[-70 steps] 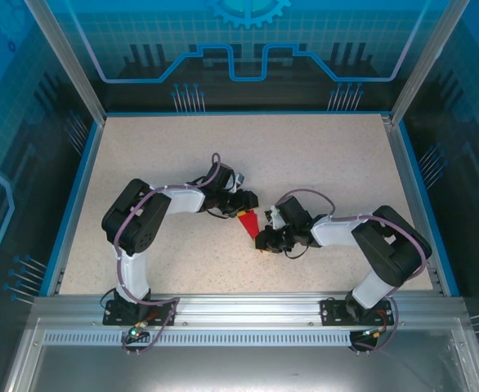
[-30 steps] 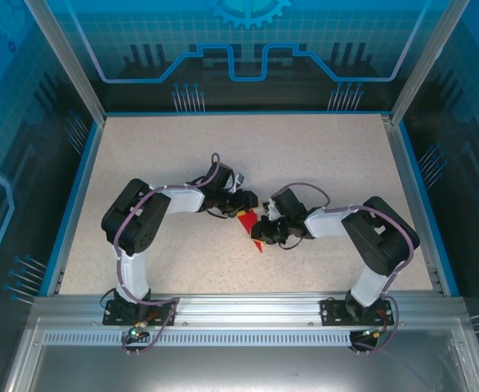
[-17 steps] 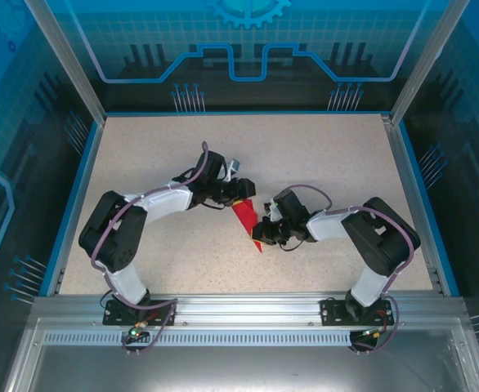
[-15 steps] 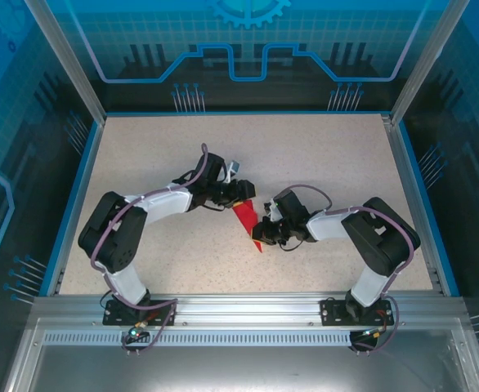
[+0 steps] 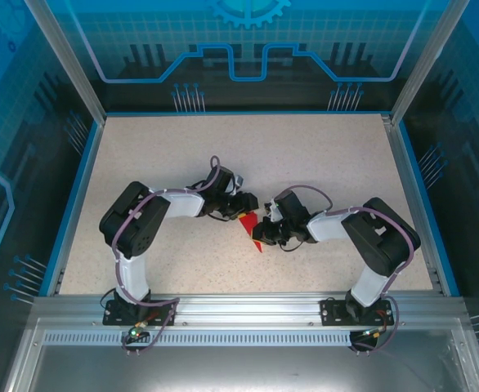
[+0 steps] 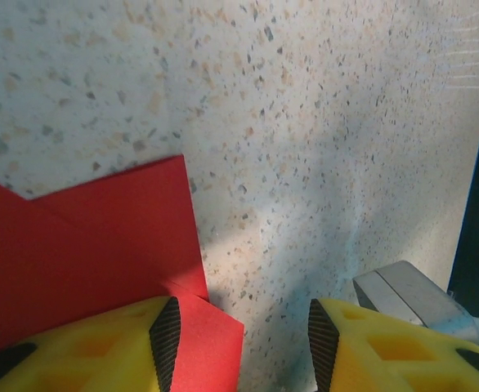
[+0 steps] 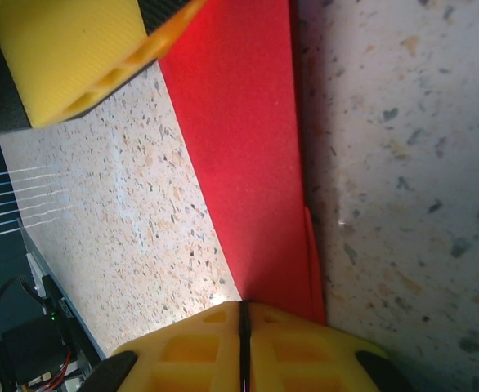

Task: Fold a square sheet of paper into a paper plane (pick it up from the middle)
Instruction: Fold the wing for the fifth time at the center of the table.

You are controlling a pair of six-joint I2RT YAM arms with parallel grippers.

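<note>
Left gripper (image 6: 238, 331) has returned over the red paper (image 5: 251, 228) (jaws apart); right gripper (image 7: 241, 328) clenched at its edge.

Much of paper plane (image 6: 84, 261) cropped, covered

my top camera sits high behind the arm bases, looking down and forward over the whole desk (image 5: 321, 155). both wrist cameras hang very close to it, facing down past the left pincer (image 6: 238, 339) and right pincer (image 7: 241, 331). all three views share the red paper (image 5: 249, 230) mid-desk
</note>
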